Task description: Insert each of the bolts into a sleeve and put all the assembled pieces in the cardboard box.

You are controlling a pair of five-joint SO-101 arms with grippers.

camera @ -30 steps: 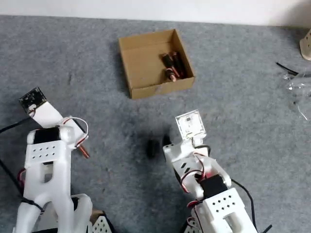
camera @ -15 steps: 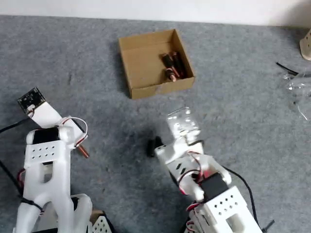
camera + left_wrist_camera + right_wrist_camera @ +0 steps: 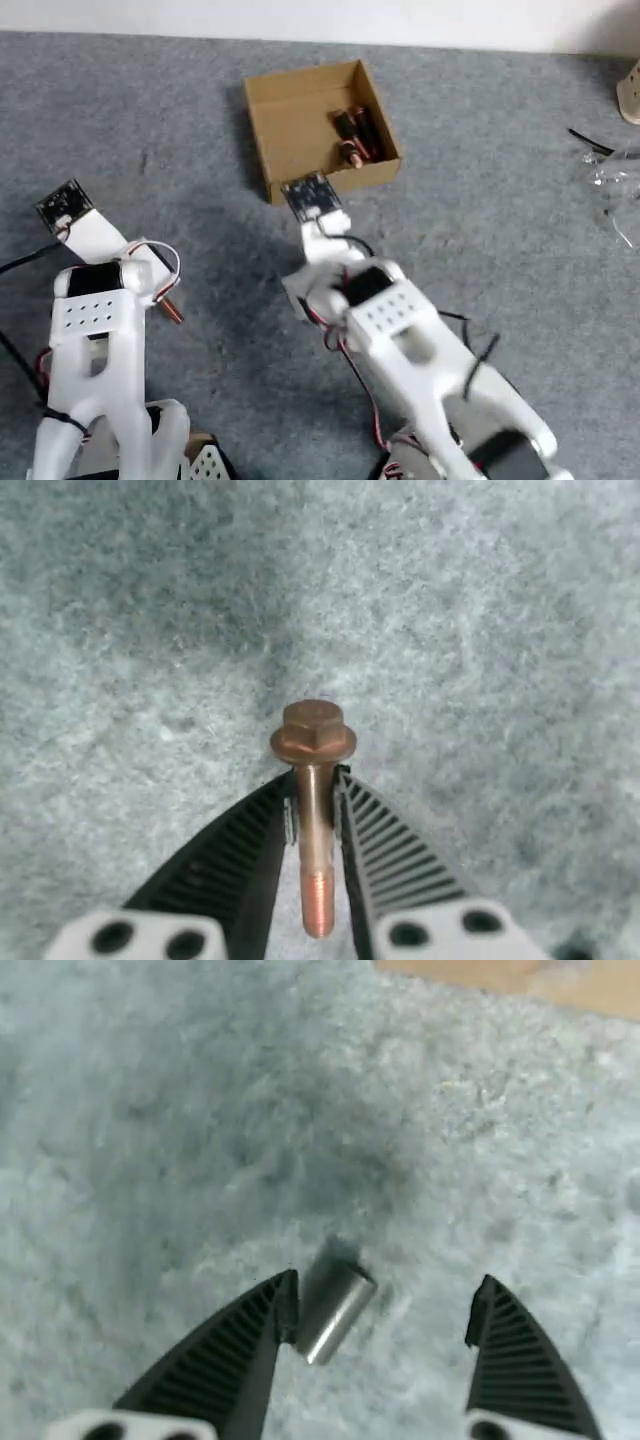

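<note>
Sleeve (image 3: 335, 1312) first: it is a short, plain metal tube lying on its side on the grey carpet (image 3: 500, 200). It is probably light, stiff and smooth, so expect it to roll or squirt out of an off-centre pinch. Your right gripper (image 3: 388, 1300) hangs over it with fingers wide apart. The tube sits just beside one finger and well off the other, so centre up and take it across the middle of its barrel, leaving both ends open.

Your left gripper (image 3: 315, 778), at about 8 o'clock on the table, is clamped on the copper bolt (image 3: 313, 730) by its shank. The head points outward and the threaded tip lies back between the fingers, which may hamper sleeving.

The cardboard box (image 3: 295, 125) at 12 o'clock holds finished pieces (image 3: 355, 135). Its near wall is close ahead of your right arm. Clear plastic and black wire (image 3: 610, 170) lie at 3 o'clock, close together.
</note>
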